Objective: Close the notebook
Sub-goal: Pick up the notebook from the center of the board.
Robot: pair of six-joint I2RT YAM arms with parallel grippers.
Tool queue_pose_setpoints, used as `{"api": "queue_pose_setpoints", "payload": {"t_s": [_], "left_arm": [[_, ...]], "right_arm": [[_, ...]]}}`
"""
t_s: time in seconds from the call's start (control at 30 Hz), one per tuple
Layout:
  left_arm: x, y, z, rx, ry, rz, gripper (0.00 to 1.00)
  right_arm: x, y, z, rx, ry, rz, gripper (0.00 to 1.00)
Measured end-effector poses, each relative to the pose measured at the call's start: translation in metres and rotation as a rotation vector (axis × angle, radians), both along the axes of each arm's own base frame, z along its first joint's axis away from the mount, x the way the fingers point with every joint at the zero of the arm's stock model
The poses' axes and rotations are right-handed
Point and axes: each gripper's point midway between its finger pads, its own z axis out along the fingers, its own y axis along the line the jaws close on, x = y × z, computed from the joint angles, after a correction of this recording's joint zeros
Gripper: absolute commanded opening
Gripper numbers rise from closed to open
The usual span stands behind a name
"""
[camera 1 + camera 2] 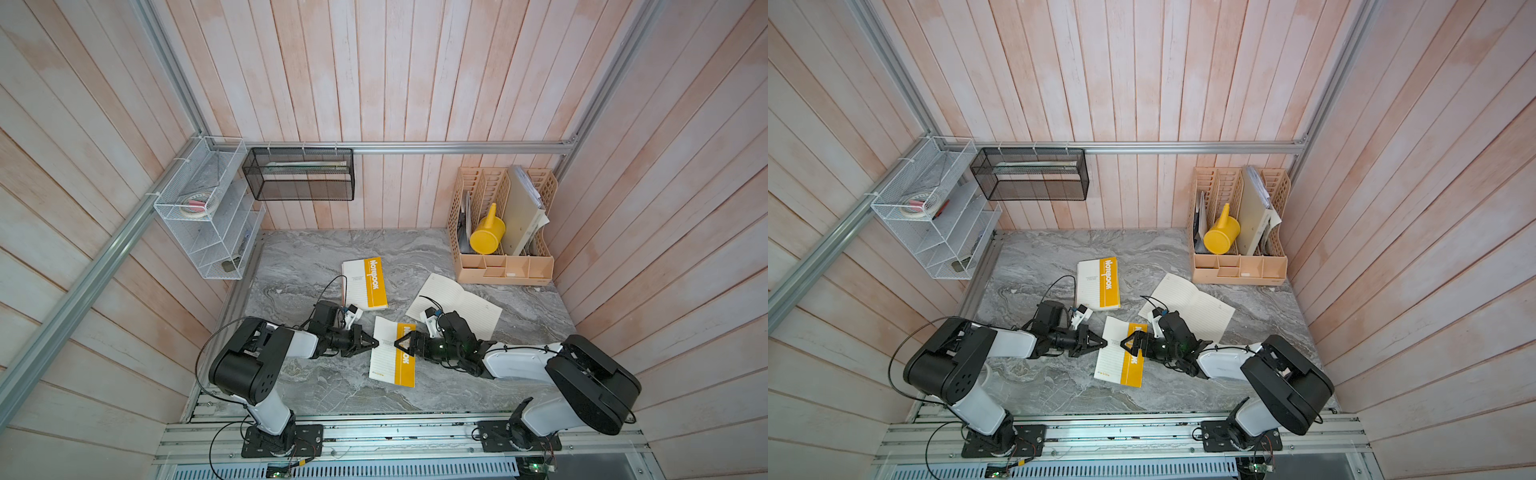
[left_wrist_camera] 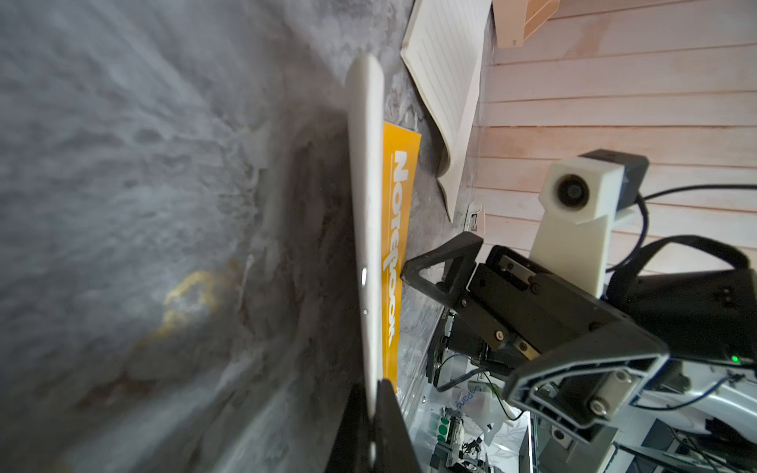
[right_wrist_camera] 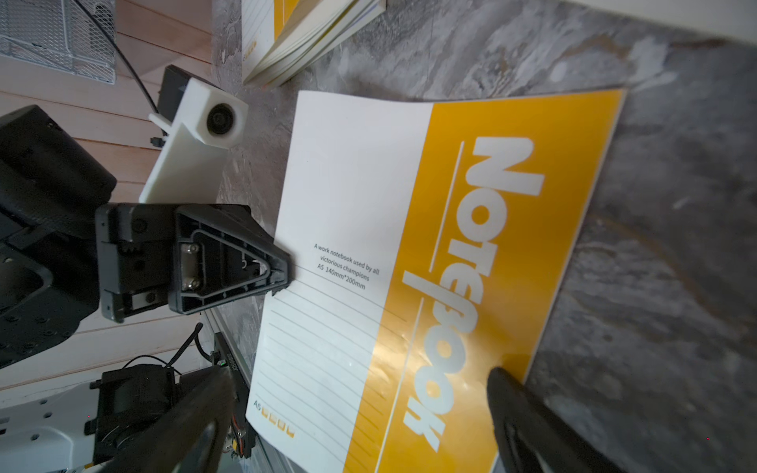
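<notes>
An open notebook (image 1: 467, 301) (image 1: 1200, 303) (image 2: 446, 61) lies with its lined pages up at the right of the marble table (image 1: 307, 257); my right arm crosses its near corner. A closed yellow-and-white notebook (image 1: 390, 368) (image 1: 1119, 368) (image 3: 409, 245) lies at front centre between both grippers. My left gripper (image 1: 376, 343) (image 1: 1104, 343) (image 2: 375, 393) is shut on that front notebook's white left edge (image 2: 366, 204). My right gripper (image 1: 397, 344) (image 1: 1124, 343) (image 3: 356, 374) hangs open over its yellow side, one fingertip (image 3: 497, 379) at the cover.
Another closed notebook (image 1: 365, 284) (image 3: 303, 28) lies behind the left gripper. A peach desk organiser (image 1: 505, 266) with a yellow jug (image 1: 486, 235) stands at the back right. A white wire shelf (image 1: 208, 208) and a black mesh basket (image 1: 299, 174) hang on the walls.
</notes>
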Motion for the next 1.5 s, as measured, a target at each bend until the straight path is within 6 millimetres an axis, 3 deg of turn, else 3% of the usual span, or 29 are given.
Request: {"api": "queue_pose_setpoints", "payload": {"t_s": [0.17,0.57,0.73,0.93,1.1,1.23,1.5], "left_arm": [[-0.004,0.000,0.013,-0.002,-0.032,-0.027,0.00],[-0.020,0.008,0.039,0.041,-0.043,-0.039,0.00],[-0.018,0.006,0.066,0.012,-0.079,-0.046,0.00],[0.014,0.005,0.117,-0.037,-0.203,-0.018,0.00],[0.046,0.016,0.146,-0.056,-0.286,0.029,0.00],[0.075,0.032,0.153,-0.046,-0.311,0.086,0.00],[0.121,0.063,0.154,-0.027,-0.310,0.186,0.00]], "right_arm": [[0.000,-0.001,0.005,-0.015,0.004,0.000,0.98],[0.008,-0.005,0.053,-0.011,-0.097,-0.016,0.98],[0.014,-0.008,0.070,-0.025,-0.148,-0.030,0.98],[0.022,-0.011,0.089,-0.020,-0.209,-0.053,0.98],[0.037,-0.008,0.112,0.000,-0.259,-0.067,0.98],[0.045,-0.009,0.123,0.012,-0.286,-0.081,0.98],[0.058,-0.020,0.119,-0.002,-0.281,-0.118,0.98]]}}
